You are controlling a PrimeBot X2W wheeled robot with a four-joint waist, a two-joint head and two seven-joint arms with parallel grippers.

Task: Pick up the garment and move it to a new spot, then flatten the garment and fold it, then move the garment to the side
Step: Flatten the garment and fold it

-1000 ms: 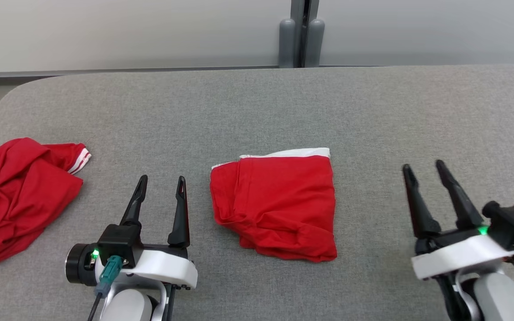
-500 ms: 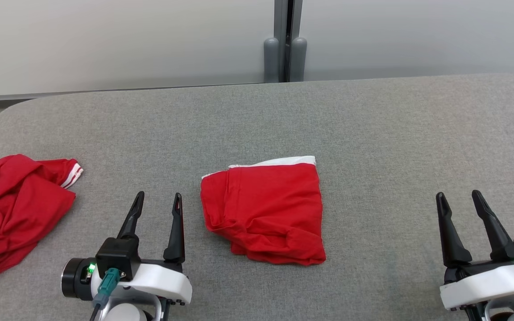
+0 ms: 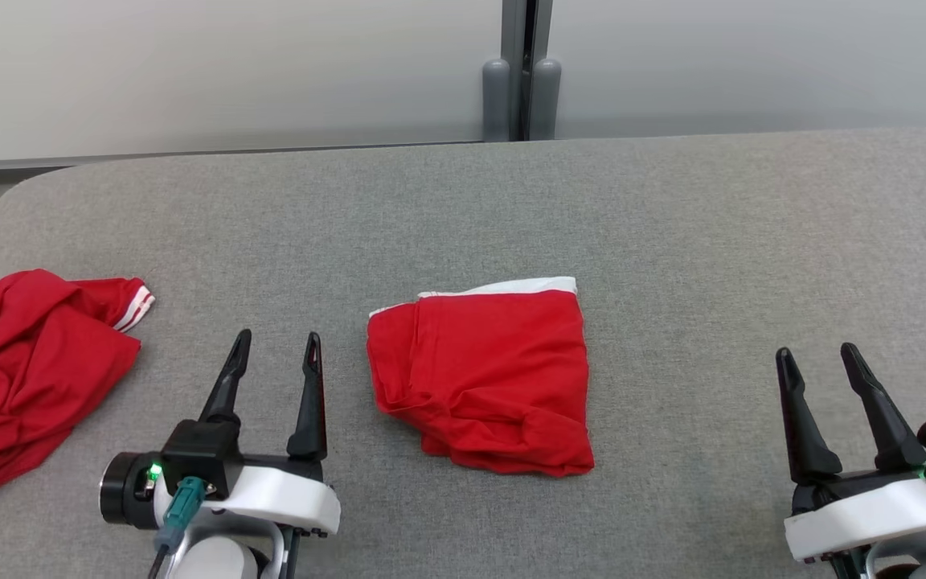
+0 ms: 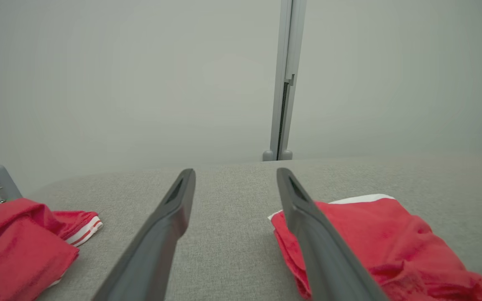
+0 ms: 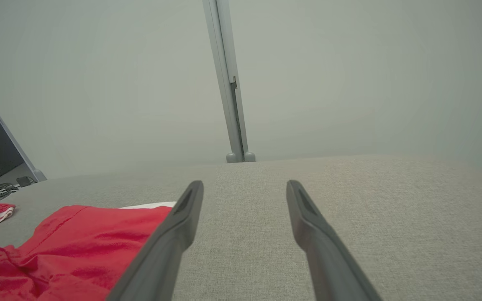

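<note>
Head view: grey fabric-covered table (image 3: 672, 225) w/ a red garment (image 3: 483, 374) lying at ctr. It is folded into a rough rectangle, white band along its far edge, near edge lumpy & uneven. Nearby, the left gripper (image 3: 279, 336) sits just beside the garment's left side, not touching. The right gripper (image 3: 816, 351) is well apart on the other side. Both have jaws spread wide & empty, nothing held

Handling, as a guess: thin soft knit, v light, no stiffness, so it will sag, & the fold may fall open if lifted by one corner. Best hold is prob the left & right edges of the folded stack, pinching all layers at once, or the firmer white band. Cloth on cloth, so it will likely drag rather than slide

Room: a crumpled red garment (image 3: 21, 378) w/ white-striped cuff takes the far-left part of the table, near the rounded corner. Right of the folded garment the table is bare up to the right gripper. The far side is bare up to the wall & grey post (image 3: 521, 88). The right side looks the safer spot to set it
</note>
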